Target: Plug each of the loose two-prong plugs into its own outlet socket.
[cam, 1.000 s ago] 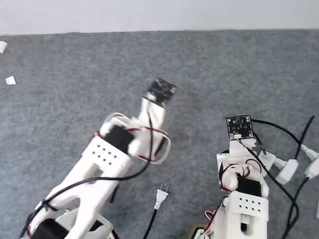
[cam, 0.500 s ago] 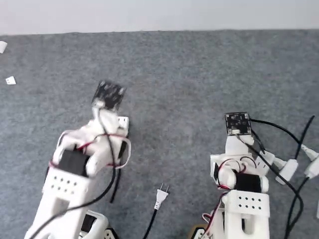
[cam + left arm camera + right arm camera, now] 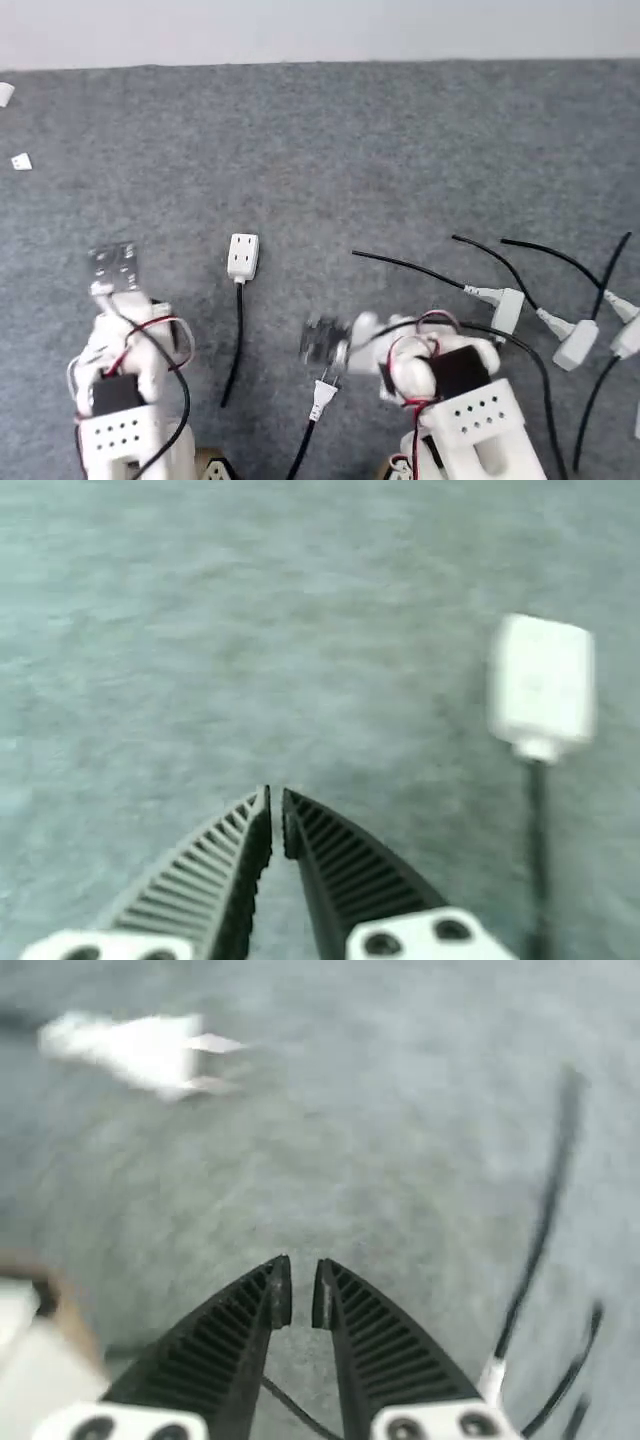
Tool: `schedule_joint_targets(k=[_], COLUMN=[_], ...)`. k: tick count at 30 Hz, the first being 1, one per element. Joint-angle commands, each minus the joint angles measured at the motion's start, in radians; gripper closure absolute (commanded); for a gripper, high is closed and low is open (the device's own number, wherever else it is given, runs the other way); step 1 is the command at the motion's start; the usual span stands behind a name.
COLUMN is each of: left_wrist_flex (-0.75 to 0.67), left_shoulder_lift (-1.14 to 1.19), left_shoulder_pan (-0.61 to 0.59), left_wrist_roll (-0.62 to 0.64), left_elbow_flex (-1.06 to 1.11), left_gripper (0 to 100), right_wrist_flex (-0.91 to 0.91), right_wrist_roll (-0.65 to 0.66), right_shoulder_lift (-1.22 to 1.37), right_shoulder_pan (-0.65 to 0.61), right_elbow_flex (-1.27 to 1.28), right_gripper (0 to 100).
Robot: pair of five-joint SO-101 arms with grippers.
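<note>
My arms have swung low; left claw (image 3: pixel 276 810) and right claw (image 3: pixel 301 1285) pressed together, empty; lower-centre plug (image 3: pixel 322 392) lies apart from socket (image 3: pixel 243 256), unplugged.

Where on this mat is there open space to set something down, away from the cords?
The far half of the mat is mostly bare, from the outlet socket back to the wall. Crowded: the right edge, where corded connectors cluster, and around the loose plug at the near edge.

Robotics lab bench: grey felt tabletop (image 3: pixel 400 150), plain white wall (image 3: pixel 320 30) (two robot arms (image 3: pixel 460 400) mounted).
</note>
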Motion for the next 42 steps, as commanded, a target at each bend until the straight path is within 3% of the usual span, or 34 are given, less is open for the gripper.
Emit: schedule_joint_targets(k=[1,5,11,15,17,22,34,39,42], left_wrist_flex=[-0.035,-0.009,-0.014,0.028,0.035,0.035,0.040,0.041,0.043], left_shoulder_lift=[-0.107,-0.224,-0.399,-0.485,-0.483,-0.480,-0.479,-0.479,-0.479], left_shoulder_pan=[-0.055,-0.057,-0.149,-0.195,-0.193,-0.193,-0.193,-0.193,-0.193], left_wrist_roll=[-0.083,-0.104,-0.106,-0.104,-0.104,-0.104,-0.106,-0.106,-0.106], left_elbow_flex=[0.054,0.096,0.159,0.162,0.162,0.162,0.162,0.162,0.162], left_gripper=[98,98,98,98,98,98,98,98,98], right_wrist_flex=[0.107,0.168,0.119,0.042,0.002,-0.097,-0.252,-0.197,-0.096], right_wrist_roll=[0.195,0.318,0.308,0.252,0.245,0.249,0.140,0.137,0.137], right_shoulder_lift=[-0.005,-0.004,-0.002,-0.002,0.001,0.113,0.816,1.036,1.087], right_shoulder_pan=[-0.117,-0.300,-0.598,-0.700,-0.704,-0.707,-0.664,-0.601,-0.595], right_elbow_flex=[-0.057,-0.060,-0.068,-0.064,-0.057,-0.029,-0.281,-0.436,-0.505], right_gripper=[94.0,94.0,93.3,82.2,77.5,76.8,76.9,89.6,90.9])
